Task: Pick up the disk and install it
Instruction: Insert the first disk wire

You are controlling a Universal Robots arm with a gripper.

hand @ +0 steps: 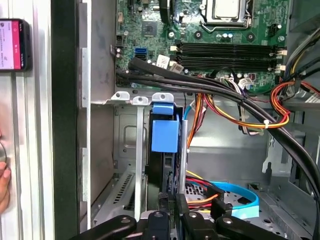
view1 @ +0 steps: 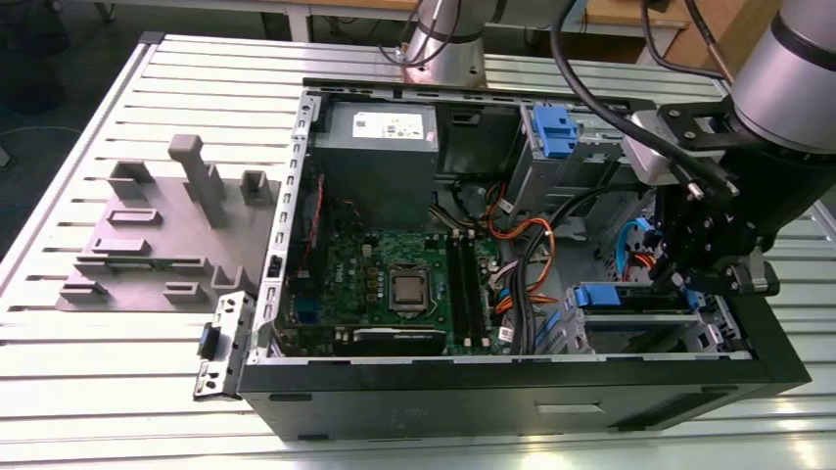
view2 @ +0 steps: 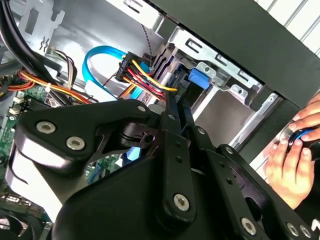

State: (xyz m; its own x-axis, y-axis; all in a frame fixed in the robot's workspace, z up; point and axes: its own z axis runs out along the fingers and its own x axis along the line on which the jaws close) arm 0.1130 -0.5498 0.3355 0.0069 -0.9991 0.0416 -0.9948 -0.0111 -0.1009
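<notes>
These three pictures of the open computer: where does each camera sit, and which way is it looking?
Exterior view: off the arm, above, looking down on the computer case and grey table; the robot arm and pincer show.
First wrist view: on the arm, looking into the case at the motherboard and the disk in its bay; the pincer shows at the frame edge.
Second wrist view: on the arm, looking past the pincer's black linkage at the bay; a person's hand shows.
Shared: both wrist views show the disk's blue tab and orange cables.
</notes>
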